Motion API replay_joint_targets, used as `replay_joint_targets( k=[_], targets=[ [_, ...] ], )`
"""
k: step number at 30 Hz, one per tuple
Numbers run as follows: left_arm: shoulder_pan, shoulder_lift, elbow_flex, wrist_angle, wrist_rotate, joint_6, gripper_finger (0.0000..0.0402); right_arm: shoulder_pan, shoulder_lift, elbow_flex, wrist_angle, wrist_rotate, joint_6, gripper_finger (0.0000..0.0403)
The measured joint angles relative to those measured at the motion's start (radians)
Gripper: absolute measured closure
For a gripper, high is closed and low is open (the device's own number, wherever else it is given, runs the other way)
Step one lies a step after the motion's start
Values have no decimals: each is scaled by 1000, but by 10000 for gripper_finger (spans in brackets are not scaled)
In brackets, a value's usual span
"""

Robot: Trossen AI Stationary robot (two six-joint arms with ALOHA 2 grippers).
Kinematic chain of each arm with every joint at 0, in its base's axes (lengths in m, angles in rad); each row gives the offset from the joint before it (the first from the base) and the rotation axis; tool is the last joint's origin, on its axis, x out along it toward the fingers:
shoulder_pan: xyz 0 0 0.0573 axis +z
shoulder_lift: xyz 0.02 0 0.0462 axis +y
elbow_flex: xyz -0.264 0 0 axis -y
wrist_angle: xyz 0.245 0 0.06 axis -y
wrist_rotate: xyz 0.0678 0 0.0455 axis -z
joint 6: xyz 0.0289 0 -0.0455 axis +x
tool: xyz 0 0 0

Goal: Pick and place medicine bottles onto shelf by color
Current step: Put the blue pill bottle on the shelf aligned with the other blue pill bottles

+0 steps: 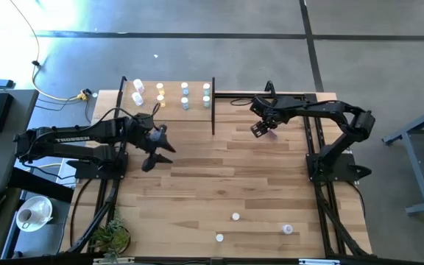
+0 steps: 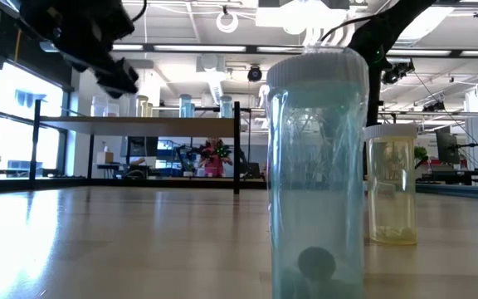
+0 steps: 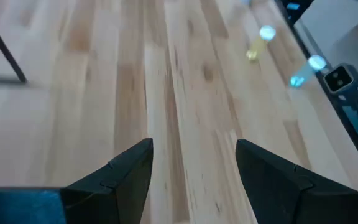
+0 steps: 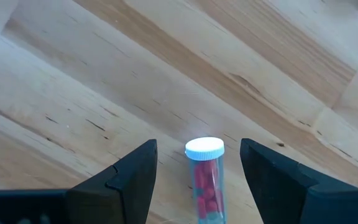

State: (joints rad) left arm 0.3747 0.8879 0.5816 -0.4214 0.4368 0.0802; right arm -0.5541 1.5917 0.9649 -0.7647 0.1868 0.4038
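While the right hand (image 4: 196, 180) hangs with fingers spread wide, a pink bottle (image 4: 204, 180) with a white cap lies on its side below them on the tabletop (image 4: 166, 68), not gripped. The left hand (image 3: 192, 180), equally open and empty, moves above bare boards. Beyond both hands, the shelf (image 1: 171, 97) already carries roughly ten bottles; three more (image 1: 235, 217) remain far off on the tabletop.

The left arm reaches in from the left side, and the left gripper (image 1: 158, 149) hangs over the middle-left part of the table with its two dark fingers (image 3: 132, 171) spread apart. The right arm bends in from the right side, and the right gripper (image 1: 263, 126) points down with its fingers (image 4: 135, 171) also apart.
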Motion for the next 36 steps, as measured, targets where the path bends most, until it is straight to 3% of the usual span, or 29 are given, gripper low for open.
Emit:
replay_joint_targets(
  k=[6, 11, 27, 36],
  targets=[
    [-20, -2, -124, 160, -14, -142, 181, -2, 0, 0, 0, -4, -17, 181],
    [-35, 1, -149, 268, -73, -202, 181, -2, 0, 0, -1, -33, -20, 181],
    [-83, 1, -150, 323, -72, -201, 181, -2, 4, 1, -37, -4, 21, 181],
    [-83, 1, -150, 323, -73, -201, 181, 10, 112, 1, -43, -4, 32, 181]
  ],
)
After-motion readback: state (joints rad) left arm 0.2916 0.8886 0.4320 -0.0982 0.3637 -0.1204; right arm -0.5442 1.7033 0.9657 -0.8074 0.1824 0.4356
